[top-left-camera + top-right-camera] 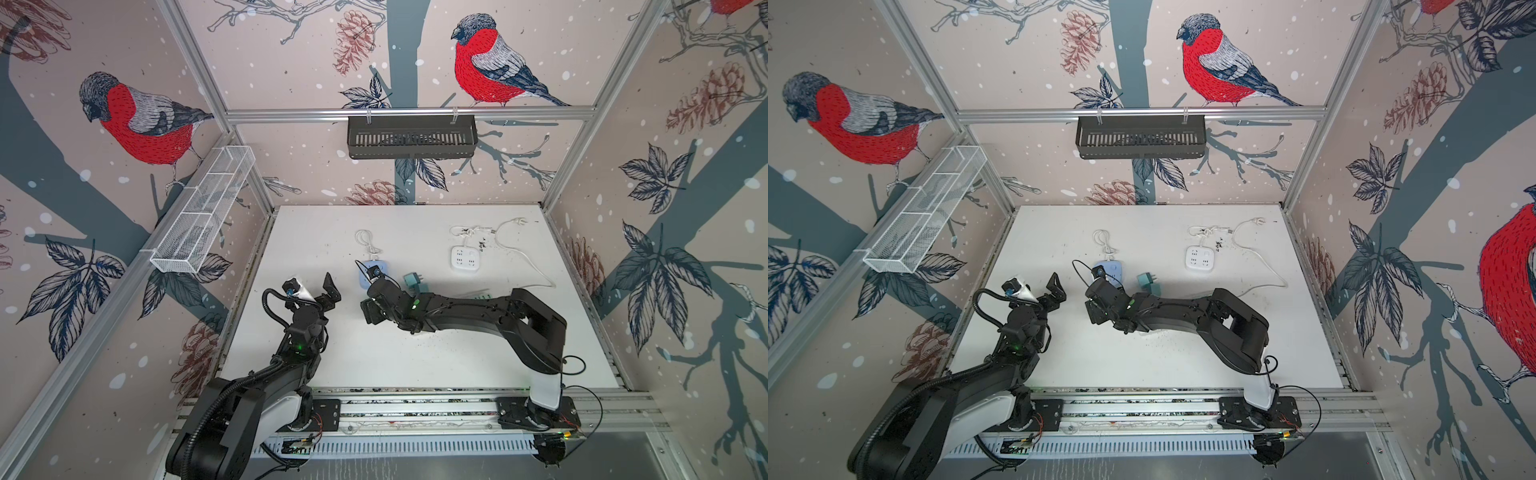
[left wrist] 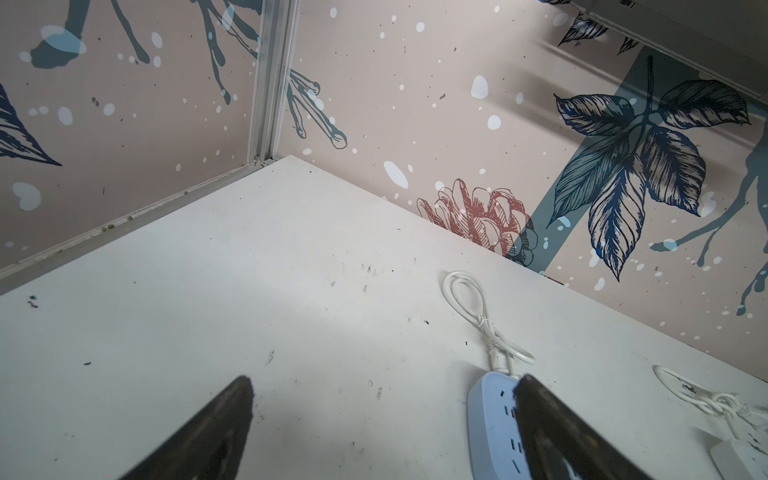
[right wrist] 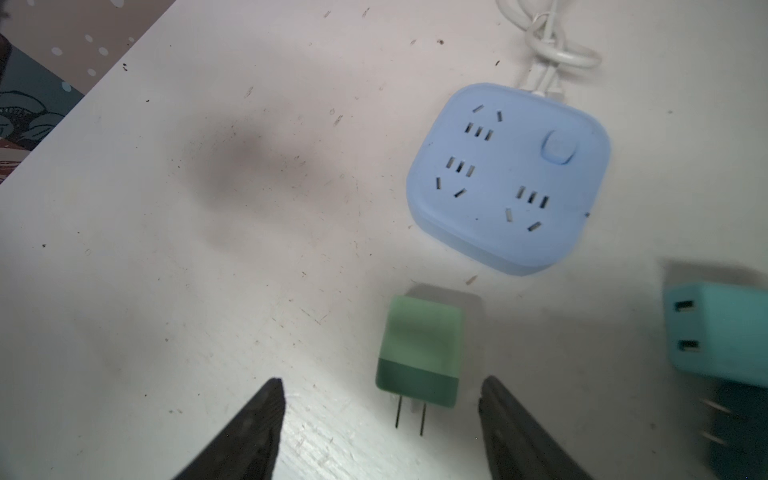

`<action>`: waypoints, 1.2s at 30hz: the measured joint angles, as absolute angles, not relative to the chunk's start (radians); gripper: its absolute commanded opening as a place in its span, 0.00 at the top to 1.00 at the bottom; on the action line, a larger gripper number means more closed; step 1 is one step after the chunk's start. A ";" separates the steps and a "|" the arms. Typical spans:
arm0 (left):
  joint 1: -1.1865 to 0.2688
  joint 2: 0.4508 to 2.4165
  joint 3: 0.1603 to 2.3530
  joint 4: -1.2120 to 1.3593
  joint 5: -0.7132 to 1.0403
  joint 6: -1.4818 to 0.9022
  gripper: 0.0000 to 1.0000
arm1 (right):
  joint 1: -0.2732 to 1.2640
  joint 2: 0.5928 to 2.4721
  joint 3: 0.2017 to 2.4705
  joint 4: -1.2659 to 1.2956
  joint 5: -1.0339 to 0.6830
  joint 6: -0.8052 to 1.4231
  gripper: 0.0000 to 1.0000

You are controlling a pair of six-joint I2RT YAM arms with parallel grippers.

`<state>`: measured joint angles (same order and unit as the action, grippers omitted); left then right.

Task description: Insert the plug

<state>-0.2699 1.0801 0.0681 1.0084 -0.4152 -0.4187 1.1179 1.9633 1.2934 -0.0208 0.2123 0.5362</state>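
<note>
White tabletop [image 3: 166, 291], two-tone green plug [image 3: 419, 353] lying flat, left tool [image 2: 384, 384] apart, right tool [image 3: 382, 384] apart

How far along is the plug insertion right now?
Nothing is done yet: every socket on the pale blue square power strip is empty. In hand: the right gripper stands open, and the two-tone green plug adapter lies flat on the white table between its fingers, prongs toward the gripper, ungripped. The left gripper is open and empty near the strip. Left: grasp, lift, turn prongs down, insert.
</note>
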 measured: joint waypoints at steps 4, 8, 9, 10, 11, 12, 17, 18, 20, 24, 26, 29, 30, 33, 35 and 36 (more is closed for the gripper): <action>-0.270 1.069 0.059 1.010 -0.420 -0.419 0.03 | 1.115 1.983 1.303 -0.020 0.215 0.569 0.86; -0.270 1.068 0.056 1.010 -0.421 -0.419 0.03 | 1.111 1.983 1.290 -0.015 0.237 0.580 0.49; -0.270 1.068 0.056 1.010 -0.421 -0.419 0.03 | 1.110 1.983 1.288 -0.017 0.242 0.581 0.37; -0.270 1.068 0.056 1.010 -0.421 -0.419 0.03 | 1.110 1.983 1.288 -0.019 0.244 0.583 0.27; -0.270 1.068 0.056 1.010 -0.421 -0.419 0.03 | 1.109 1.983 1.289 -0.019 0.246 0.587 0.21; -0.270 1.068 0.056 1.010 -0.421 -0.419 0.03 | 1.106 1.987 1.293 -0.020 0.252 0.596 0.17; -0.270 1.068 0.056 1.011 -0.421 -0.419 0.03 | 1.105 2.036 1.332 -0.044 0.259 0.598 0.18; -0.270 1.068 0.056 1.011 -0.421 -0.419 0.03 | 1.105 2.046 1.341 -0.052 0.259 0.599 0.18; -0.270 1.068 0.056 1.011 -0.421 -0.419 0.03 | 1.106 2.068 1.361 -0.066 0.260 0.599 0.19; -0.270 1.068 0.056 1.011 -0.421 -0.419 0.03 | 1.106 2.108 1.395 -0.095 0.262 0.601 0.23; -0.270 1.068 0.056 1.011 -0.421 -0.419 0.03 | 1.107 2.122 1.405 -0.106 0.262 0.601 0.27; -0.270 1.068 0.056 1.011 -0.421 -0.419 0.03 | 1.109 2.146 1.424 -0.121 0.262 0.601 0.37; -0.270 1.068 0.056 1.011 -0.421 -0.419 0.03 | 1.110 2.153 1.430 -0.126 0.263 0.598 0.41; -0.270 1.068 0.056 1.011 -0.421 -0.419 0.03 | 1.111 2.167 1.446 -0.129 0.268 0.598 0.52; -0.270 1.068 0.056 1.011 -0.421 -0.419 0.03 | 1.111 2.174 1.451 -0.125 0.281 0.597 0.59; -0.270 1.068 0.056 1.011 -0.421 -0.419 0.03 | 1.112 2.176 1.452 -0.121 0.284 0.597 0.61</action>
